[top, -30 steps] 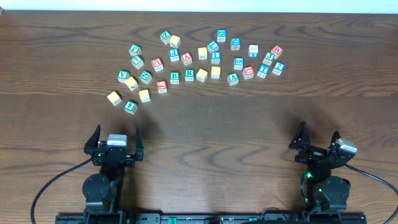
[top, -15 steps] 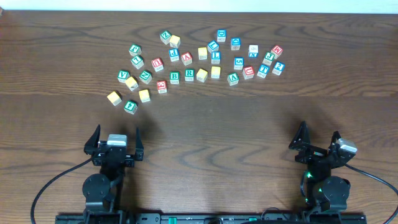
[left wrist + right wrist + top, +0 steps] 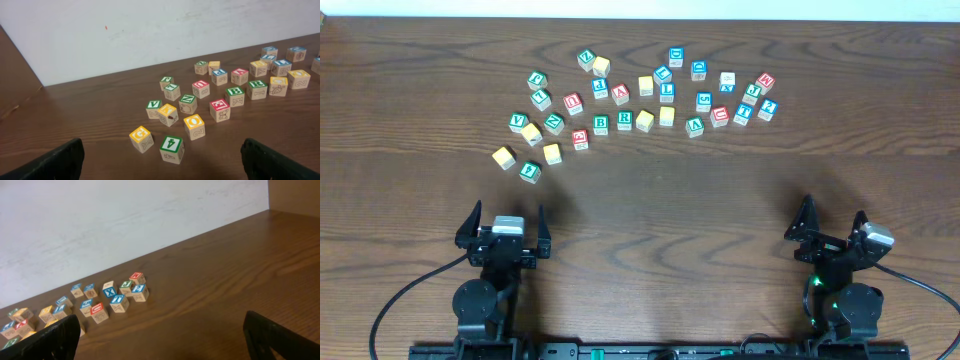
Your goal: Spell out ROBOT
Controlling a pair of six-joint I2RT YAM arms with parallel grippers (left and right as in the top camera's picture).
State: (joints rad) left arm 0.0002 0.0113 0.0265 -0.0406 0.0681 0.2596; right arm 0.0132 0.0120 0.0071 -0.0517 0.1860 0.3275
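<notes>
Several wooden letter blocks lie scattered across the far half of the table. A green R block (image 3: 624, 120) sits beside a green B block (image 3: 601, 123) near the middle; they also show in the left wrist view, R (image 3: 257, 90) and B (image 3: 235, 96). My left gripper (image 3: 504, 227) is open and empty at the near left, well short of the blocks. My right gripper (image 3: 833, 224) is open and empty at the near right. In the left wrist view a green 4 block (image 3: 172, 148) and a yellow G block (image 3: 141, 138) lie nearest my jaws.
A white wall rises behind the table's far edge (image 3: 150, 30). Blue X (image 3: 119, 303) and red-topped blocks (image 3: 99, 313) form the right end of the cluster in the right wrist view. Bare wood (image 3: 670, 220) lies between blocks and arms.
</notes>
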